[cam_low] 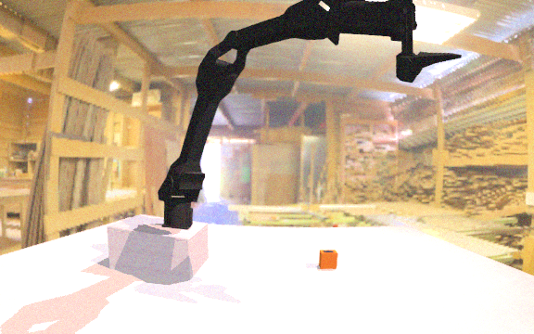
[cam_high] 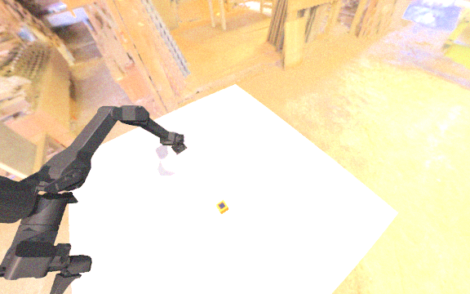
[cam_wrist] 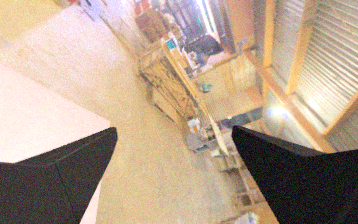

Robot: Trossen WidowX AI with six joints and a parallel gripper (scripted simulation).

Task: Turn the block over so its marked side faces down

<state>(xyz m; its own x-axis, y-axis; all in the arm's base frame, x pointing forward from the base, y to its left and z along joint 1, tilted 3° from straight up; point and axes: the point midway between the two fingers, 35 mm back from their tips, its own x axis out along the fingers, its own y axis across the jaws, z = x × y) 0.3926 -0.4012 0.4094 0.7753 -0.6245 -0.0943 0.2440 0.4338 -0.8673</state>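
A small orange block (cam_high: 223,211) (cam_low: 327,260) rests flat on the white table (cam_high: 300,196) (cam_low: 411,297). A dark square mark shows on its top face, so the marked side faces up. My gripper (cam_high: 181,148) (cam_low: 452,57) (cam_wrist: 176,131) is open, with nothing between its fingers. It is high above the table and well away from the block, its fingers pointing roughly level in the exterior view. The wrist view shows the two black fingers wide apart and does not show the block.
The arm stands on a pale box-shaped base (cam_low: 198,250) to the left of the block in the exterior view. Shadows of the arm fall on the table. The table's edges show in the top and exterior views, with a timber workshop beyond them.
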